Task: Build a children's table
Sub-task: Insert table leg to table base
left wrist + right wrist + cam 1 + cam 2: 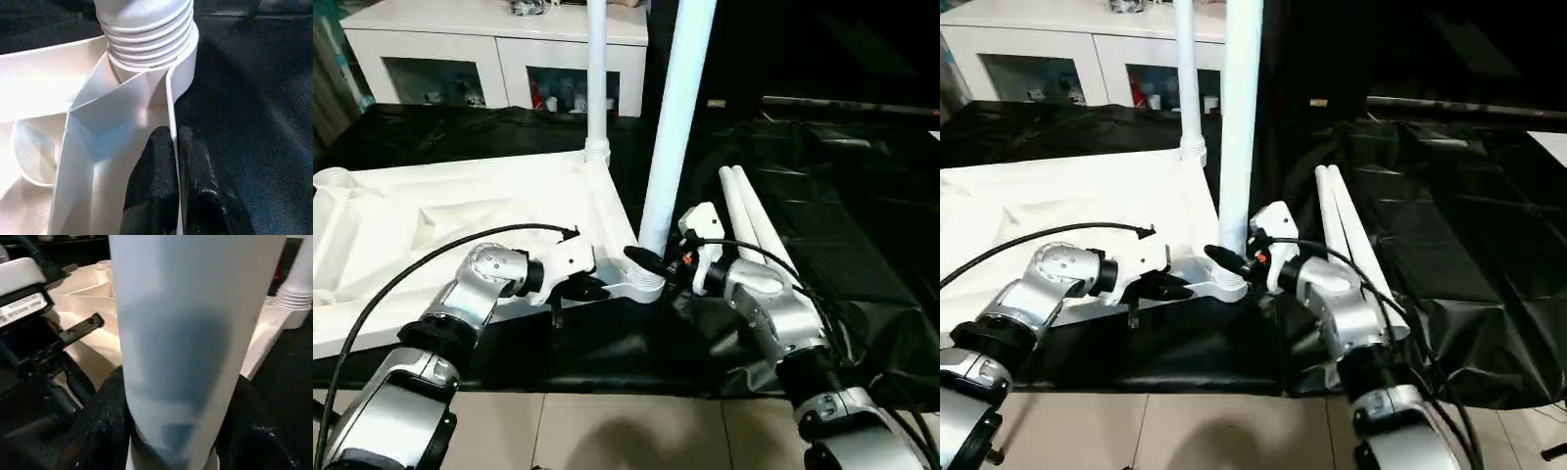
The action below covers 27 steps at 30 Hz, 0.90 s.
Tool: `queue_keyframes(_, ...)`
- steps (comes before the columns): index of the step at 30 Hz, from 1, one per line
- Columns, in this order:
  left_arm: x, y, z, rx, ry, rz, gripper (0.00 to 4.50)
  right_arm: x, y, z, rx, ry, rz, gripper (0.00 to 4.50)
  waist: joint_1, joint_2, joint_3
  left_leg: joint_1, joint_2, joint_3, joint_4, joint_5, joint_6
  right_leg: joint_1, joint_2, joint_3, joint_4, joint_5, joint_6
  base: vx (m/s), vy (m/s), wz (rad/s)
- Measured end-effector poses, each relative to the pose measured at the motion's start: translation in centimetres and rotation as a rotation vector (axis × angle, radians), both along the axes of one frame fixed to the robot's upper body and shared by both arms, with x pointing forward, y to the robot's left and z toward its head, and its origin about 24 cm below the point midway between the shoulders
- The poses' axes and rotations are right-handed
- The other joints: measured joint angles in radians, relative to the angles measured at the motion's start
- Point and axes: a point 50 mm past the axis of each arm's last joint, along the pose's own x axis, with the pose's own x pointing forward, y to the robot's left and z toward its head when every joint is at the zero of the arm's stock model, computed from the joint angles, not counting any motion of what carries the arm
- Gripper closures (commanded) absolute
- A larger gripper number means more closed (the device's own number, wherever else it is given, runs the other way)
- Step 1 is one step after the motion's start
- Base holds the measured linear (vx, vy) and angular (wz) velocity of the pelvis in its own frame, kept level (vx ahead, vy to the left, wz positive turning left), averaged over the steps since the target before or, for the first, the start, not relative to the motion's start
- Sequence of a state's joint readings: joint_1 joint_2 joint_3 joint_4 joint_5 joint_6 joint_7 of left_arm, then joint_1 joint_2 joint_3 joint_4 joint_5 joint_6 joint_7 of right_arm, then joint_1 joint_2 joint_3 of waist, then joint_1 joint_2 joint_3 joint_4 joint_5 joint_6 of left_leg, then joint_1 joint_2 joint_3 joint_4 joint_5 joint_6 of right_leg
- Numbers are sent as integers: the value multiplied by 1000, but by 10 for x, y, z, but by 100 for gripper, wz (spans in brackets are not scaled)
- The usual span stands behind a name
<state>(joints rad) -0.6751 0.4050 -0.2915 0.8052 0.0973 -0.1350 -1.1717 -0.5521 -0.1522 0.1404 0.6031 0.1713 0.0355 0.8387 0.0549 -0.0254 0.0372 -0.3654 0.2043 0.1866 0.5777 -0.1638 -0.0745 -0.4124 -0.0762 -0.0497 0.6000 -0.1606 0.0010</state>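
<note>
The children's table top (pixel 460 211) lies upside down on black cloth, ribbed side up. One white leg (pixel 597 69) stands in its far right corner socket. A second leg (pixel 677 127) stands upright in the near right socket (pixel 649 287), and my right gripper (pixel 651 262) is shut around it just above the threaded base; in the right wrist view the tube (pixel 195 333) sits between the black fingers (pixel 98 431). My left gripper (pixel 592 287) is shut on the top's thin rim (pixel 171 98) beside that socket, its fingers (pixel 151 176) pinching the wall.
Two loose white legs (pixel 759 230) lie side by side on the black cloth (pixel 862 215) right of my right arm. A white glass-door cabinet (pixel 489 59) stands behind the table. The draped table's front edge meets tiled floor (pixel 626 431) just below my forearms.
</note>
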Motion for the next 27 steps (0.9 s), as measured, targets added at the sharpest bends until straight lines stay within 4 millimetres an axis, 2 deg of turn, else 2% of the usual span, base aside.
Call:
queue_keyframes(11,-13,13,2,-3,70,-91,450,-16,0,-3,33,-10,179,262,7,-10,-7,1,1,1,-4,-2,-2,1,1,-1,-1,-4,-5,0,0,0)
queue_keyframes(14,-12,10,1,-10,72,-86,450,-15,0,-4,37,-13,170,262,5,-12,-8,2,1,1,-4,-2,-2,1,1,-1,-1,-6,-2,0,0,0)
queue_keyframes(16,-11,9,0,-6,64,-64,450,-12,1,-5,38,-11,134,262,4,-12,-8,6,1,1,-4,-2,-2,5,1,-1,-1,-7,0,0,0,0)
queue_keyframes(19,-2,6,-4,1,30,34,450,-1,5,-9,30,1,-15,262,-1,-13,-7,15,0,0,-4,-3,-4,11,1,-2,-3,-8,2,-21,1,-1)
queue_keyframes(21,4,0,-6,4,19,97,450,7,6,-11,16,11,-120,262,-9,-10,-4,16,0,-9,-4,-3,-4,11,-2,-15,-15,-9,2,-73,12,-5)
queue_keyframes(23,9,-5,-7,1,23,147,450,12,9,-13,5,21,-197,262,-19,-5,-1,16,1,-19,-6,-3,-4,19,-2,-28,-32,-9,2,-33,20,-6)
queue_keyframes(24,13,-9,-7,-1,24,186,450,16,11,-13,-5,25,-254,262,-25,0,2,16,1,-26,-6,-3,-4,29,-5,-41,-43,-9,2,0,0,0)
queue_keyframes(25,14,-12,-8,-2,24,208,450,18,12,-13,-10,29,-289,262,-29,1,3,16,1,-28,-7,-4,-3,31,-10,-51,-50,-9,2,-75,70,-18)
queue_keyframes(26,17,-16,-8,-2,22,240,450,21,13,-13,-13,34,-338,262,-34,5,6,17,1,-33,-8,-4,-2,35,-16,-69,-61,-9,2,-53,47,-10)
queue_keyframes(27,19,-21,-9,-2,21,269,450,24,14,-13,-16,42,-385,262,-37,10,9,17,2,-37,-9,-4,-2,43,-18,-80,-69,-9,2,-52,47,-8)
